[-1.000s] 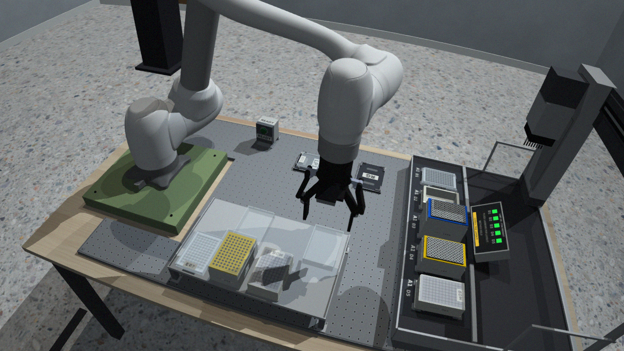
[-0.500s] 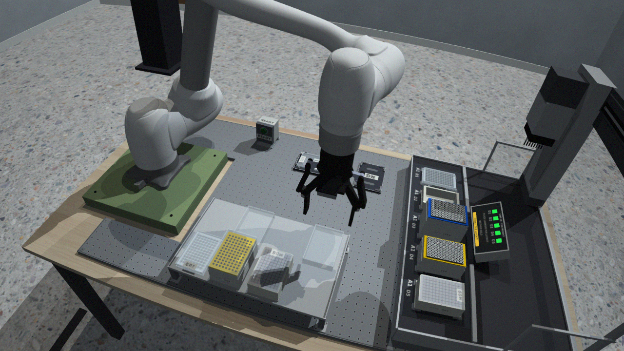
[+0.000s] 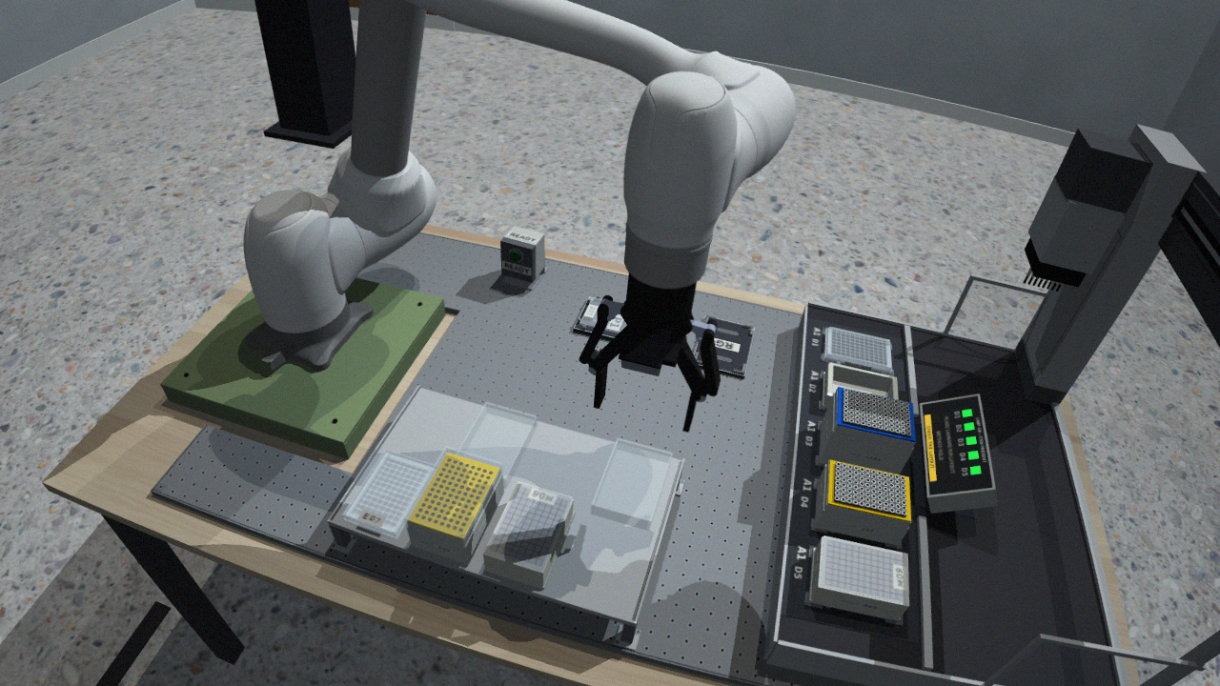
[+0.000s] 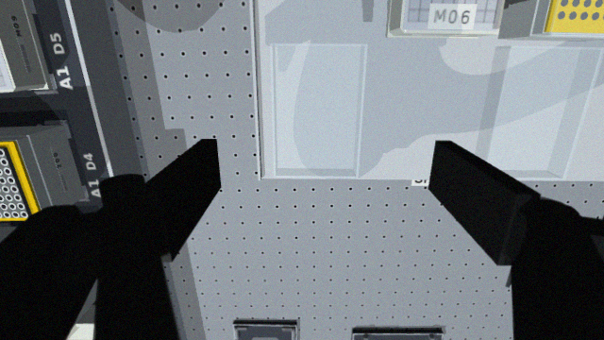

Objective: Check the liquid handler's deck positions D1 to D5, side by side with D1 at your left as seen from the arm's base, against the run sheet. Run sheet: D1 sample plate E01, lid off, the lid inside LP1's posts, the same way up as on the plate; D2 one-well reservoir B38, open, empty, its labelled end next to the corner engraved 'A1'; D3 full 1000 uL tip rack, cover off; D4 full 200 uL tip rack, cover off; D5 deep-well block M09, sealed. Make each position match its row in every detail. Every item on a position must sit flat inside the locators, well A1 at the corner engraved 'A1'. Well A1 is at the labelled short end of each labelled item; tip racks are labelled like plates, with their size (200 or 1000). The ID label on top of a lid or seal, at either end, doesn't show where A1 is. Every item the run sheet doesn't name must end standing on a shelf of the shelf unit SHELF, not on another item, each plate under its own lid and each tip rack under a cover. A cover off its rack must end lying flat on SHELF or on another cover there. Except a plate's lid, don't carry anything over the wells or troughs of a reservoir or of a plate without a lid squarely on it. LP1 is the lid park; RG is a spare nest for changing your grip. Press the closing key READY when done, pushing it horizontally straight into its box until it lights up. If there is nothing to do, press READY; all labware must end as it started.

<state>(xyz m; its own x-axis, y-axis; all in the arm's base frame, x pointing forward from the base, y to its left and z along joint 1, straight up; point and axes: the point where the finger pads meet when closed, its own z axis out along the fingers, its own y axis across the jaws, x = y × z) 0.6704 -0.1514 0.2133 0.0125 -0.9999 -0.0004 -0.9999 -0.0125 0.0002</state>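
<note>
My gripper [image 3: 643,409] is open and empty, hanging above the perforated table between the shelf unit [image 3: 510,494] and the deck. In the wrist view the fingers stand wide apart with nothing between them, just short of a clear cover [image 4: 316,109] lying flat on the shelf. On the deck, D1 holds an uncovered plate [image 3: 857,347], D2 a pale reservoir [image 3: 862,377], D3 a blue-rimmed tip rack [image 3: 876,415], D4 a yellow-rimmed tip rack [image 3: 868,490] and D5 a sealed block [image 3: 862,573]. The READY key [image 3: 519,254] stands at the back.
The shelf also carries plate E07 [image 3: 388,494], a yellow tip rack [image 3: 455,497], block M06 [image 3: 528,524] and a second clear cover [image 3: 498,434]. LP1 [image 3: 594,317] with a pale item and nest RG [image 3: 730,340] lie behind my wrist. A panel [image 3: 959,452] shows green lights.
</note>
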